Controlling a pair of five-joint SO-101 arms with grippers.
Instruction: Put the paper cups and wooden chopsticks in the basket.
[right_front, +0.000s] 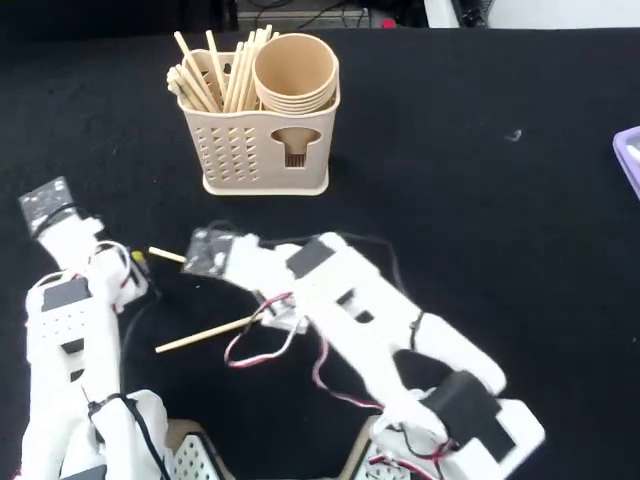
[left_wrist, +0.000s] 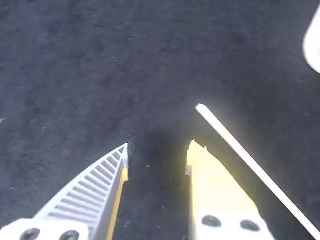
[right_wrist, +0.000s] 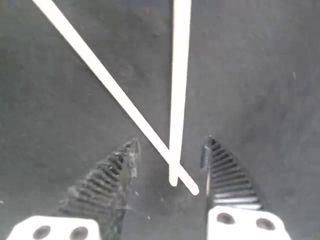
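The beige perforated plastic basket (right_front: 255, 150) stands near the far edge of the black table (right_front: 480, 220). It holds a stack of tan paper cups (right_front: 296, 70) and a bundle of wooden chopsticks (right_front: 210, 85). 2 loose pale wooden chopsticks (right_wrist: 179, 75) lie crossed toward the near edge, between the parted jaws of the right gripper (right_wrist: 171, 141). The left gripper (left_wrist: 159, 145), jaws apart, sits beside the tip of 1 of them.

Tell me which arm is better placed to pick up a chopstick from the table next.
Right, probably. The right gripper, open, straddles two crossed chopsticks. The left gripper, also open, has a chopstick lying outside its yellow finger, so it would need to shift first.
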